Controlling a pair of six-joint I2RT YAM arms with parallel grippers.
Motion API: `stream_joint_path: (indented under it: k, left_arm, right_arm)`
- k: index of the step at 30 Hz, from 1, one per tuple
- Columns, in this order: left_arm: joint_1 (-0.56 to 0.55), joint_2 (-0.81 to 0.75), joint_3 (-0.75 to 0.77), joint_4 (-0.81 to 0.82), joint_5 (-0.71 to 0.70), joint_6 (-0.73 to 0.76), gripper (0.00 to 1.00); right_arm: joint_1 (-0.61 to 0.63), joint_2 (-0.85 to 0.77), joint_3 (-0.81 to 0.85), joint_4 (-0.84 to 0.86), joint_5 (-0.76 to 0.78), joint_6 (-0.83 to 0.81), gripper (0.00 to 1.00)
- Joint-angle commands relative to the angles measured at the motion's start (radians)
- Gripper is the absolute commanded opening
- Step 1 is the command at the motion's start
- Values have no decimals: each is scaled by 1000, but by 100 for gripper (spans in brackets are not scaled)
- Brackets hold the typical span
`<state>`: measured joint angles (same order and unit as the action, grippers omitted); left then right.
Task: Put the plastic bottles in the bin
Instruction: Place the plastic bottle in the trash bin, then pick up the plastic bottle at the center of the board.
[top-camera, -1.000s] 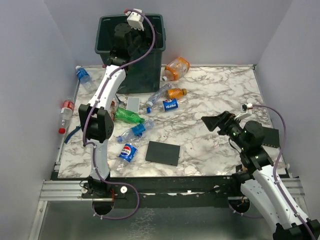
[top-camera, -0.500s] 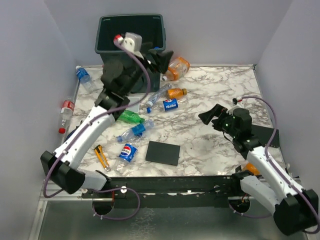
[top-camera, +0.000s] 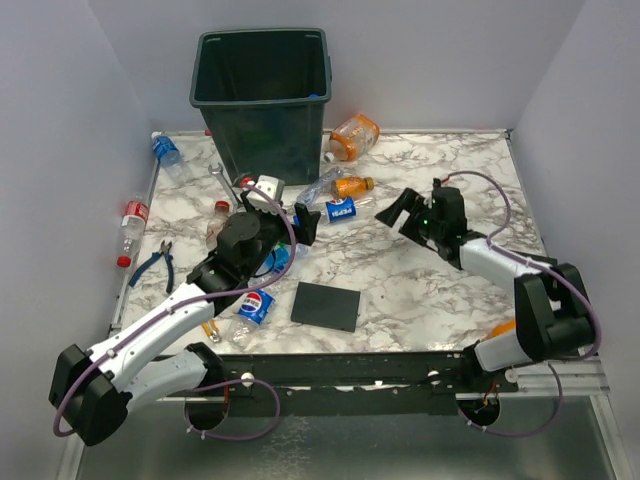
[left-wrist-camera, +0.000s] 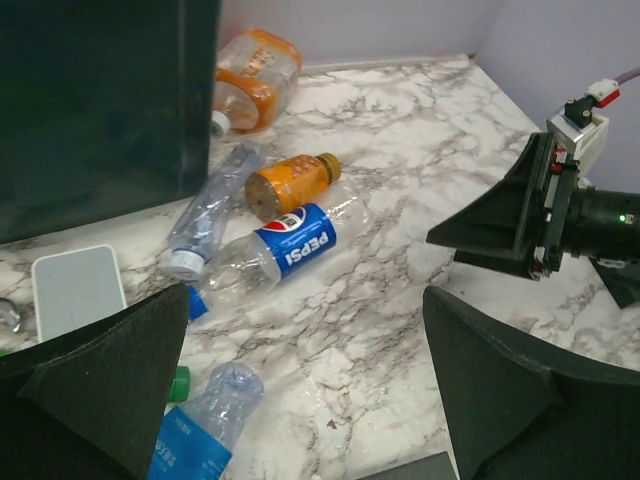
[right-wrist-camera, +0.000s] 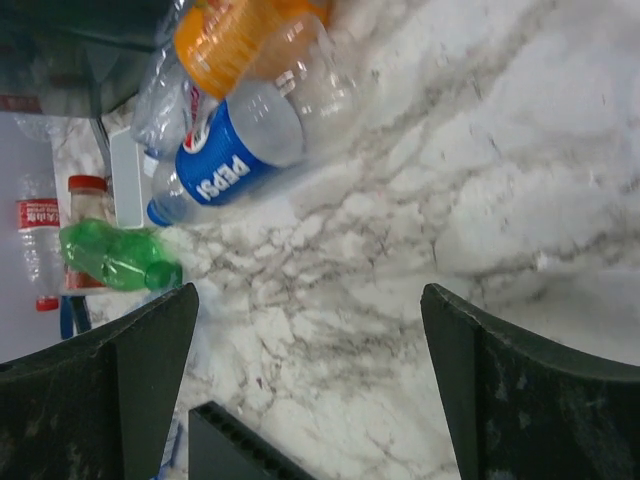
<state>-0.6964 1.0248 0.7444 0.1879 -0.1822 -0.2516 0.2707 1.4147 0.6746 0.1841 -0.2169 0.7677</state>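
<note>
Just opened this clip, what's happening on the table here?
Two robot arms are working at moving clear plastic drink bottles from a marble table into a tall dark green square plastic bin at the far edge. Right now neither holds anything: the left gripper and the right gripper are both open, over the table, facing a blue-labelled Pepsi bottle lying between them. Many more bottles lie scattered around.
</note>
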Motion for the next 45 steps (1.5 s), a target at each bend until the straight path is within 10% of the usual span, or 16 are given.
stream_joint_path:
  k: [1, 11, 21, 45]
  left_arm:
    - [-6, -79, -56, -42, -152, -36, 99]
    - [-7, -36, -41, -100, -165, -97, 99]
    - [-5, -28, -34, -101, -107, -101, 99]
    - [-6, 47, -17, -113, -29, -137, 99]
  right_arm:
    - [5, 140, 174, 43, 49, -89, 95]
    - [69, 484, 602, -138, 152, -506, 95]
    - [90, 548, 643, -138, 0, -824, 90]
    - [137, 538, 590, -134, -135, -719, 84]
